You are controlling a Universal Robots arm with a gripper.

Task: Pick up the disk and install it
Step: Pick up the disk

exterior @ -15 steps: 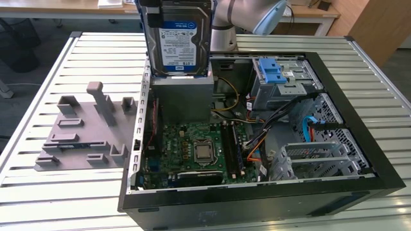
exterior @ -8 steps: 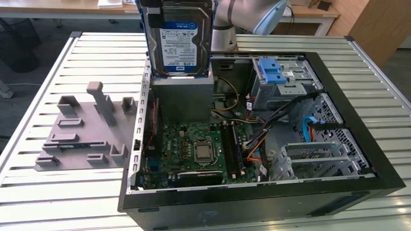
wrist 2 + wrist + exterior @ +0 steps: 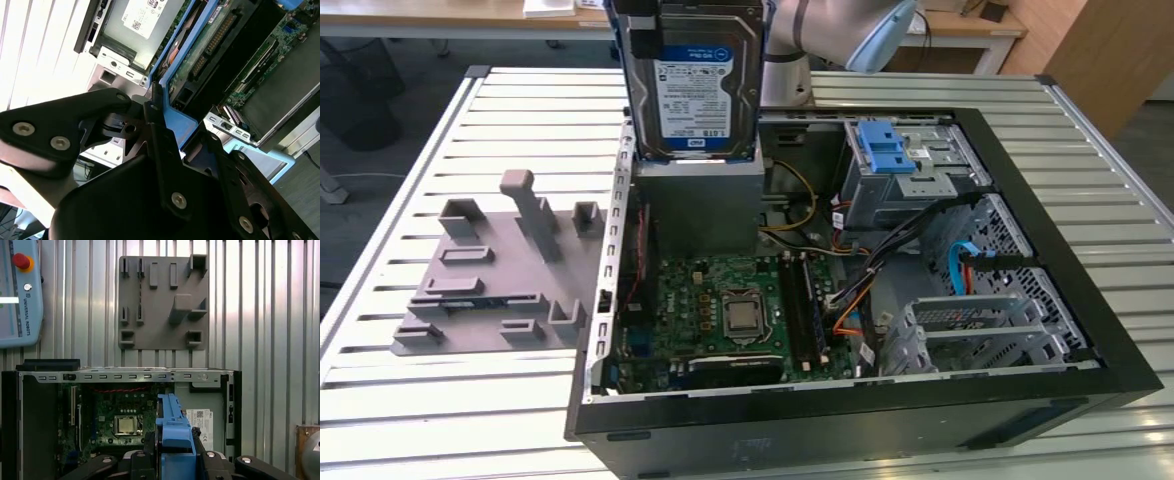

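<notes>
The disk (image 3: 691, 80), a silver hard drive with a white-and-blue label in a blue bracket, hangs upright in the air over the back of the open computer case (image 3: 854, 400), above the grey power-supply box (image 3: 698, 205). In both wrist views my gripper (image 3: 174, 444) is shut on the disk's blue bracket (image 3: 172, 420), with black fingers (image 3: 149, 442) pressed against either side of it. In the second wrist view the gripper (image 3: 156, 107) clamps the bracket edge (image 3: 187, 122), and the drive's green circuit board (image 3: 200, 55) runs away from it.
Inside the case lie the motherboard (image 3: 734, 310), loose cables (image 3: 854, 300) and a silver cage with a blue latch (image 3: 901, 160). A grey fixture plate (image 3: 494, 270) rests on the slatted table (image 3: 400, 400) at the exterior view's left. A teach pendant (image 3: 20, 290) lies beyond the case.
</notes>
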